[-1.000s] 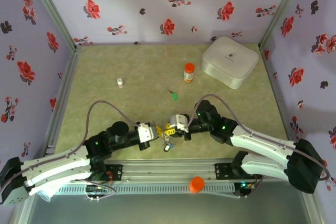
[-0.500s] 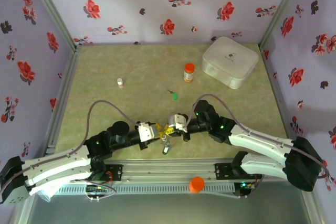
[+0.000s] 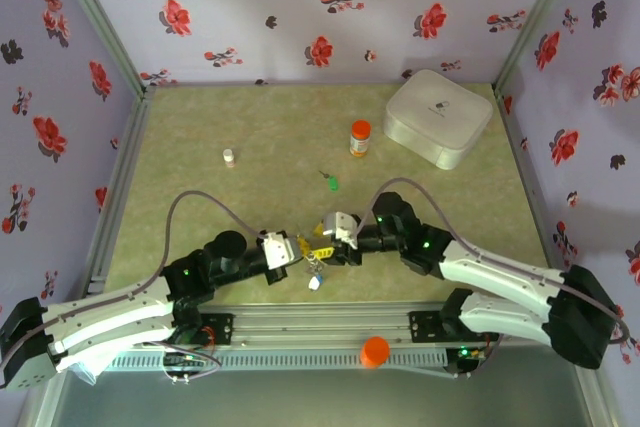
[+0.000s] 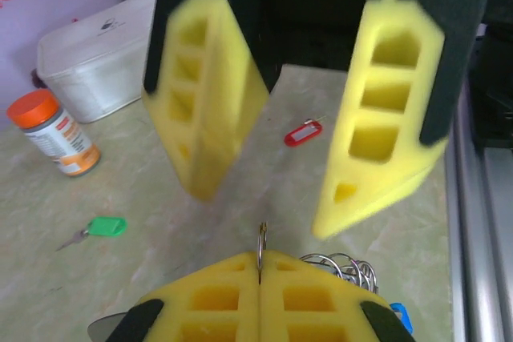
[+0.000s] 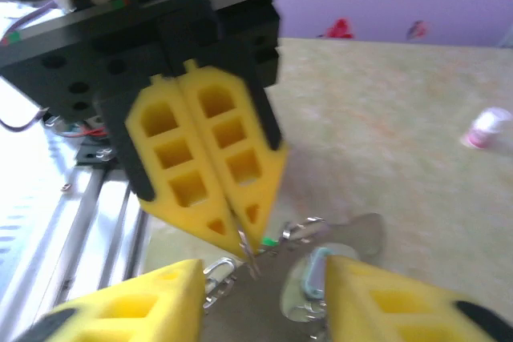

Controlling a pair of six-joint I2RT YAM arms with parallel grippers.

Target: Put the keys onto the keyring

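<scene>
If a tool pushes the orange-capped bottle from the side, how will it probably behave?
The bottle stands upright and is taller than wide, so a high push would likely tip it. Its body looks round, so once down it may roll. It looks like small plastic, probably light.

no readable words or numbers anywhere, folks. the white box (image 3: 438, 119) at the far right corner of the desk (image 3: 250, 127) carries a small dark mark on its lid, too tiny to read. the orange-capped bottle (image 3: 360, 138) wears a label, print illegible.
</scene>
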